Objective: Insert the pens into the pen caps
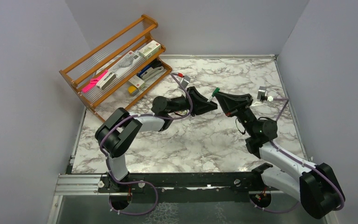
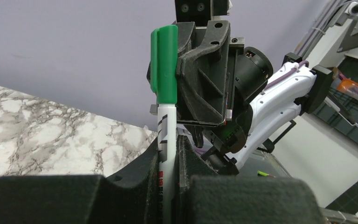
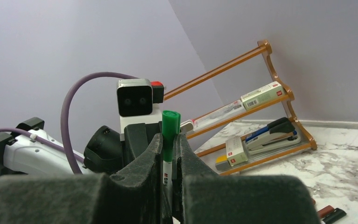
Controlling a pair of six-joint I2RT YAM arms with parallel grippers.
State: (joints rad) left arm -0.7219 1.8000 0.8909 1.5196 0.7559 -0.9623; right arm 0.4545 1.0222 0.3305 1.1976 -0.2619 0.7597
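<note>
One white-grey pen point(image 2: 166, 128) with a green cap point(image 2: 164, 60) on its tip is held in the air between both grippers over the middle of the table. My left gripper point(image 2: 170, 144) is shut on the pen's white barrel. My right gripper point(image 3: 168, 140) is shut on the green cap point(image 3: 169, 133), with the white barrel point(image 3: 167, 179) showing below it. In the top view the cap point(image 1: 216, 91) sticks up where the left gripper point(image 1: 209, 105) and right gripper point(image 1: 222, 101) meet. A dark red-brown piece point(image 3: 325, 211) lies on the table at the right wrist view's bottom right. The other pens on the table are mostly hidden.
A wooden rack point(image 1: 116, 65) stands at the back left, holding a pink marker point(image 1: 93, 83), small boxes, a yellow block point(image 1: 133, 90) and a stapler point(image 1: 151, 71). Grey walls close in the marble table point(image 1: 191, 140) on three sides.
</note>
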